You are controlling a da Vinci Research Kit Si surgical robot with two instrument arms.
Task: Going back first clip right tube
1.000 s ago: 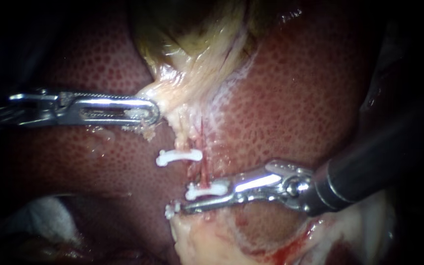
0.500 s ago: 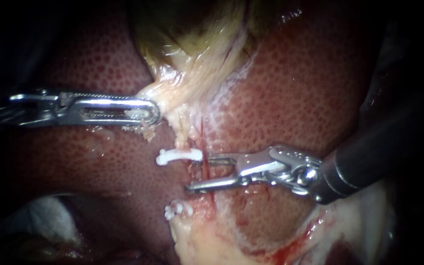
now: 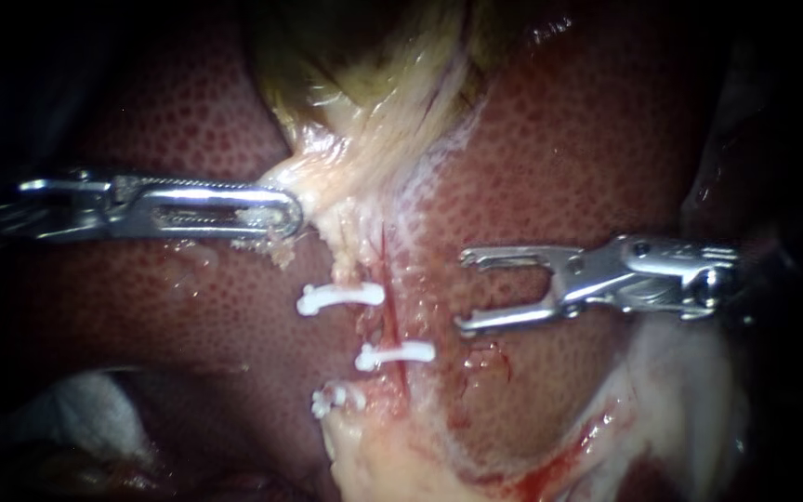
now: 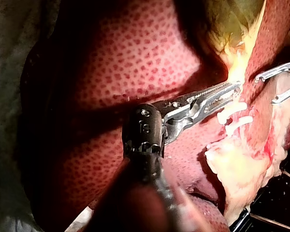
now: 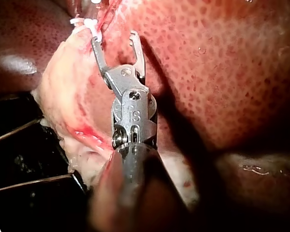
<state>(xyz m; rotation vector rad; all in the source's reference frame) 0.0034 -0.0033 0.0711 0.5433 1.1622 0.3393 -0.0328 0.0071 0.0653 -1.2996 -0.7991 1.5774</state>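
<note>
1 clip (image 3: 394,353) on tube (image 3: 388,321), rt instrument (image 3: 463,290) jaws apart

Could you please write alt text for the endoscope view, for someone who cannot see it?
The right instrument, open and empty, hangs over the liver, clear of three white clips. The left instrument is shut on pale tissue under the gallbladder.

Right instrument (image 5: 114,41) over liver (image 5: 208,72) — jaws apart, clip (image 5: 87,24) just ahead
</note>
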